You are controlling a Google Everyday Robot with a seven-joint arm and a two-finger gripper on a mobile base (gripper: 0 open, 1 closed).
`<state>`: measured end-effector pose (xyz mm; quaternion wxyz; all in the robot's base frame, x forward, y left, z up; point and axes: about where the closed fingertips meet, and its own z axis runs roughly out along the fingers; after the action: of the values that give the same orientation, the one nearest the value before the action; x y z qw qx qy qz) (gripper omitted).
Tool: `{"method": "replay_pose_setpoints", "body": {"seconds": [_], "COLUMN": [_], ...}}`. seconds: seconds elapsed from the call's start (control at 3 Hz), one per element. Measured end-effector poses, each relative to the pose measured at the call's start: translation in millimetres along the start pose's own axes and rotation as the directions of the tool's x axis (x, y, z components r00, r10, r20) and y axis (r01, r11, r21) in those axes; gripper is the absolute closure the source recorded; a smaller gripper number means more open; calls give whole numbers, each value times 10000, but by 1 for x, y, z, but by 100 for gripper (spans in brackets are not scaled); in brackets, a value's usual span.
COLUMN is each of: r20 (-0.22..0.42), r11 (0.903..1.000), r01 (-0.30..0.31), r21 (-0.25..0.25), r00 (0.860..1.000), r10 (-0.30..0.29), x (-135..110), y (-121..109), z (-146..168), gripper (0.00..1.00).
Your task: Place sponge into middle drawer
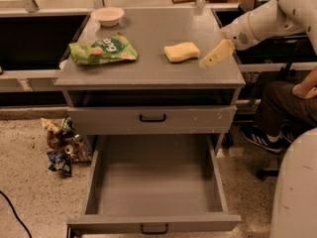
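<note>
The pale yellow sponge [182,51] lies on the grey cabinet top [148,66], right of middle. My gripper [212,58] hangs just right of the sponge, a little above the top, its cream fingers pointing down-left toward it. It holds nothing. The middle drawer [153,182] is pulled out wide below, its flat grey bottom bare, with a small black handle on its front. The upper handled drawer front [152,119] is closed.
A green snack bag [102,50] lies on the top's left side and a small white bowl [108,16] at the back left. Crumpled wrappers [62,145] lie on the floor left of the cabinet. A seated person's leg and shoe [277,118] are at the right.
</note>
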<state>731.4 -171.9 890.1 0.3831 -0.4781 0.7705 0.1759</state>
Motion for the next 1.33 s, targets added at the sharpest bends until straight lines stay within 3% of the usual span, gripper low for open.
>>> {"method": "replay_pose_setpoints", "body": {"seconds": [0.33, 1.0, 1.33], "r20": [410, 572, 877], "r11": [9996, 9976, 9967], "r01": [-242, -356, -370], "r21": [-137, 595, 724], "r00": [9989, 9978, 9957], "r10": [247, 322, 306], "x": [-7, -6, -11], "y": [-10, -44, -65], "z": [21, 50, 94], "gripper": [0, 0, 0]}}
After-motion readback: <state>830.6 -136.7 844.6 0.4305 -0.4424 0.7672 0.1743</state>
